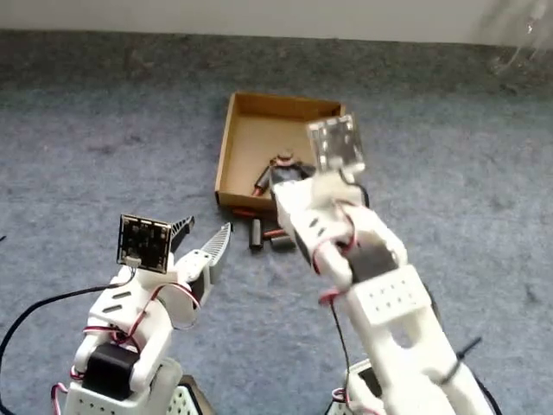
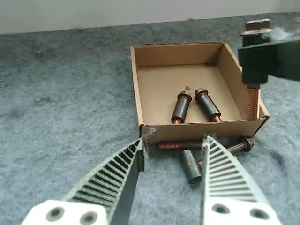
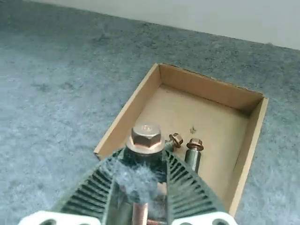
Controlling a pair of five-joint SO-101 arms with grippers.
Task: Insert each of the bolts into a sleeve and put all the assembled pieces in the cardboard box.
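**Right gripper clamped on a bolt at the box, left gripper spread wide**

Grey carpet [image 1: 449,173] covers the whole work area. The right arm [image 1: 389,294] is stretched forward to the cardboard box [image 1: 226,147]. The left arm [image 1: 130,328] sits folded back, short of it. The box lies flat with its top uncovered, out ahead of both arms.

Right gripper [image 3: 143,157]: fingers pinched on a bolt [image 3: 146,137]. The bolt is upright, hex head on top, copper thread hanging below the fingers. It's held off the carpet, over the box's near side. A tuft of grey fluff [image 3: 136,180] sits between the fingers just under the head.

Left gripper [image 2: 173,143]: fingers spread apart with nothing between them, aimed at the box's near wall. The tips are close to the wall; can't tell if they touch it.

In the box: two assembled pieces [image 2: 180,107], each a bolt in a dark sleeve. They lie side by side on the box floor, heads close together toward the far wall, shafts angling apart toward the near wall.

Outside, on the carpet at the near wall:
- a loose bolt [image 2: 176,146] flat along the wall, just beside it
- a bare sleeve [image 2: 191,165] just in front of that bolt, lying on its side
- a second loose bolt [image 2: 243,143] near the box's corner, partly hidden behind a left finger
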